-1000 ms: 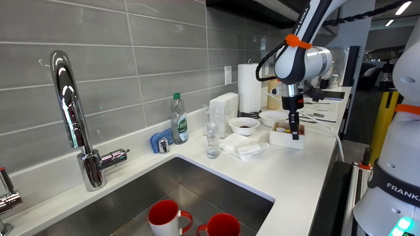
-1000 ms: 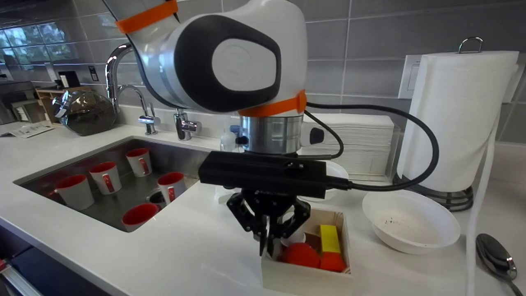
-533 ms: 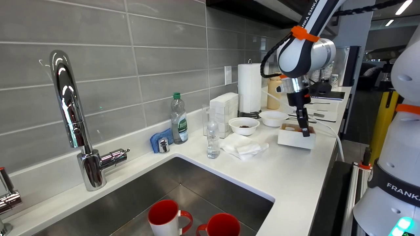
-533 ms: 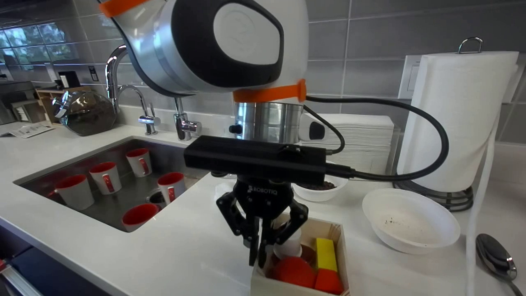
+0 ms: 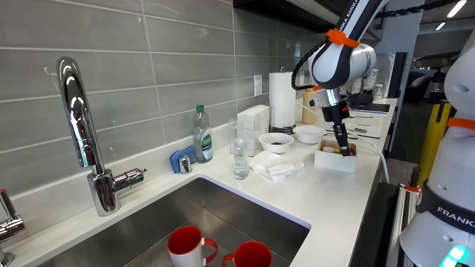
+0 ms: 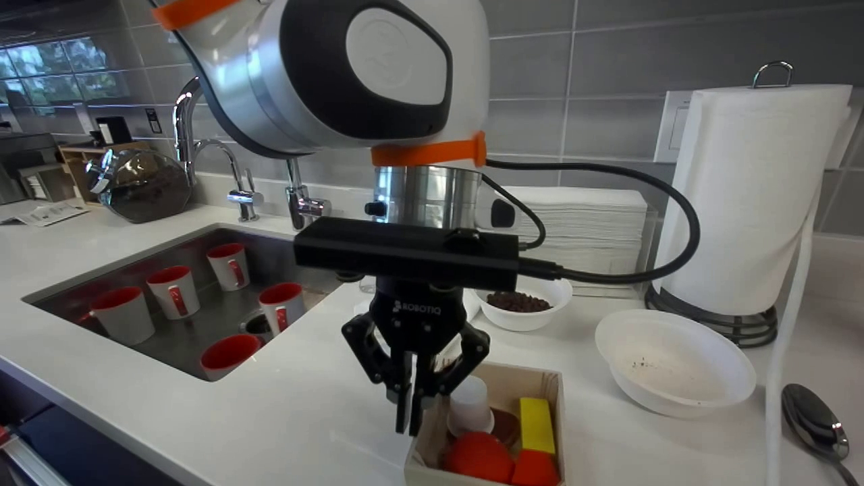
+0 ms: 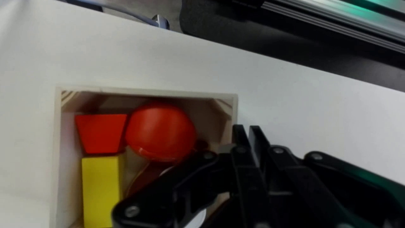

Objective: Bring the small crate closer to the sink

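Observation:
The small crate (image 5: pixel 334 162) is a low pale box on the counter. In the wrist view, its rim (image 7: pixel 145 91) surrounds a red ball-like piece (image 7: pixel 161 131), a red block and a yellow block. It also shows in an exterior view (image 6: pixel 516 380). My gripper (image 5: pixel 345 152) points down at the crate's wall. Its fingertips (image 7: pixel 246 127) lie over or just outside that wall, closed with nothing between them. They show beside the crate's edge in an exterior view (image 6: pixel 409 432). The sink (image 5: pixel 252 215) lies to the crate's left in both exterior views (image 6: pixel 290 258).
Red-and-white mugs (image 5: pixel 185 252) stand in the sink. A crumpled napkin (image 5: pixel 276 166) and a small clear bottle (image 5: pixel 241 159) lie between sink and crate. White bowls (image 5: pixel 275 142) and a paper towel roll (image 5: pixel 282 100) stand behind. The counter's front edge runs near the crate.
The crate has shifted toward the counter's front edge over the last second. Half a second ago it looked raised and tilted at my gripper; now it sits flat and the fingers look off its wall.

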### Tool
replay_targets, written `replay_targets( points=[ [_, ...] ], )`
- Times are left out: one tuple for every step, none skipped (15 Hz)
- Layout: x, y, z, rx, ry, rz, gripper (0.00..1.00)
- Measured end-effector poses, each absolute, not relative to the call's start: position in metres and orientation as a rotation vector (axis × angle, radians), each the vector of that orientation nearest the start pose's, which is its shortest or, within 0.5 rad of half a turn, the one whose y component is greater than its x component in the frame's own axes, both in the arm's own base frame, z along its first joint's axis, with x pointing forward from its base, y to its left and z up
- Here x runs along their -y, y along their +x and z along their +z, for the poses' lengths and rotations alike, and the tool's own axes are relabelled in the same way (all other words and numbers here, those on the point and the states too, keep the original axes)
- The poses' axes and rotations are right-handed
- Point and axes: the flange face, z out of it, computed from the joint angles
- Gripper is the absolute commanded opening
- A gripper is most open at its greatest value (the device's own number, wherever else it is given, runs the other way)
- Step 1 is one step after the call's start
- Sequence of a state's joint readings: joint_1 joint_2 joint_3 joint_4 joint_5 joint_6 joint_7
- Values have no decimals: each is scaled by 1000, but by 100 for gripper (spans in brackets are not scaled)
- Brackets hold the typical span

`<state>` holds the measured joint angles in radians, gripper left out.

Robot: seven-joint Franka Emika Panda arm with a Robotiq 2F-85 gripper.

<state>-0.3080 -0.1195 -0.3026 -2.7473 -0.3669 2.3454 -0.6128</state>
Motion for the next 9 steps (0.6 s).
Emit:
replay_targets(
  points=[
    [204,296,234,487,-3056,526,27],
    [202,298,234,503,-3056,528,34],
    [199,300,234,516,-3056,529,43],
    [197,301,234,529,-3055,529,50],
    [195,303,235,539,-3056,528,60],
    [194,304,236,543,-3058,524,68],
    [194,304,237,542,-3061,521,77],
    [195,304,239,537,-3063,519,85],
    [196,303,241,527,-3064,520,92]
  ],
)
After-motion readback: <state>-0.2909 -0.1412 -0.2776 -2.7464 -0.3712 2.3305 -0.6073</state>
